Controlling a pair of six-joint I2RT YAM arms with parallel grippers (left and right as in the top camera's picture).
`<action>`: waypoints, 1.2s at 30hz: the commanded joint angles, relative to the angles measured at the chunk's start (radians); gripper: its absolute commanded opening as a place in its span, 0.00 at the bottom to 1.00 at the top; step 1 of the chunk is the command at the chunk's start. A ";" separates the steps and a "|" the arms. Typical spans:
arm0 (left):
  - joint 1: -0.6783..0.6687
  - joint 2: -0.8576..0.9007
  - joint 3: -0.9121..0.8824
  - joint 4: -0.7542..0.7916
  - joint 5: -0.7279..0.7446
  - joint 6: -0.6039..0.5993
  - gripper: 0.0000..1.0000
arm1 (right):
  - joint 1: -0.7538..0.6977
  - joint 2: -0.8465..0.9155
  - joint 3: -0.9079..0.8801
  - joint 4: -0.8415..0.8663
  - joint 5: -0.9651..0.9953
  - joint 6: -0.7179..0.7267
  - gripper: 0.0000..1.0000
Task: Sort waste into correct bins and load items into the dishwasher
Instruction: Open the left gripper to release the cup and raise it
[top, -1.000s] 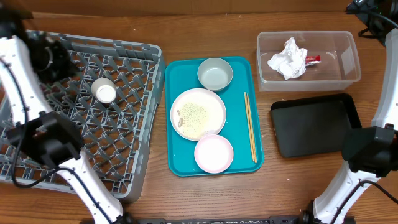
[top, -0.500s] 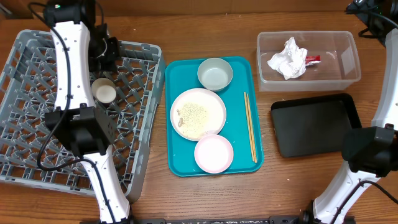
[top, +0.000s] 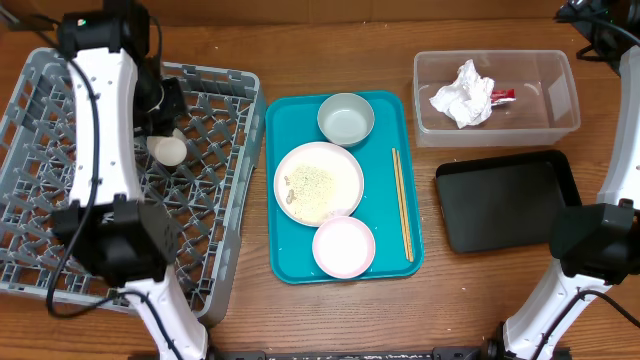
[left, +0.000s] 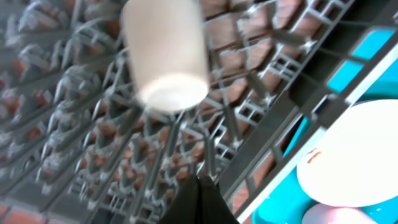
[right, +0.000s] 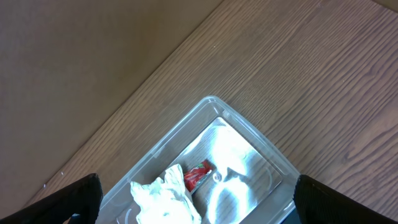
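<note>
The small white cup (top: 168, 150) lies in the grey dishwasher rack (top: 60, 230). My left gripper (left: 202, 180) is shut and empty, just short of the cup (left: 166, 56), above the lattice. On the teal tray (top: 290, 115) sit the grey-green bowl (top: 346, 118), the white plate (top: 319, 183) with pale crumbs, the pinkish bowl (top: 343, 246) and the chopsticks (top: 402, 205). The clear tub (top: 560, 122) holds the crumpled napkin (top: 462, 95) and red wrapper (top: 503, 96). My right gripper (right: 196, 186) hangs open high near that tub (right: 249, 155). The black tray (top: 508, 200) is empty.
The rack fills the table's left side, the teal tray the middle, the two bins the right. My left arm (top: 105, 120) stretches over the rack from its base (top: 110, 245). The right arm's base (top: 598, 245) stands by the black tray.
My left arm has swung from the rack's left edge across to its back, by the cup. The right arm and everything on the teal tray have stayed put.
</note>
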 joint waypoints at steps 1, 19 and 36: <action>0.005 -0.009 -0.077 0.007 -0.092 -0.072 0.04 | 0.003 -0.010 0.008 0.003 0.000 0.002 1.00; 0.022 0.064 -0.184 0.237 -0.164 -0.130 0.04 | 0.003 -0.010 0.008 0.003 0.000 0.001 1.00; 0.054 0.084 -0.176 0.428 -0.199 -0.131 0.07 | 0.003 -0.010 0.008 0.003 0.000 0.002 1.00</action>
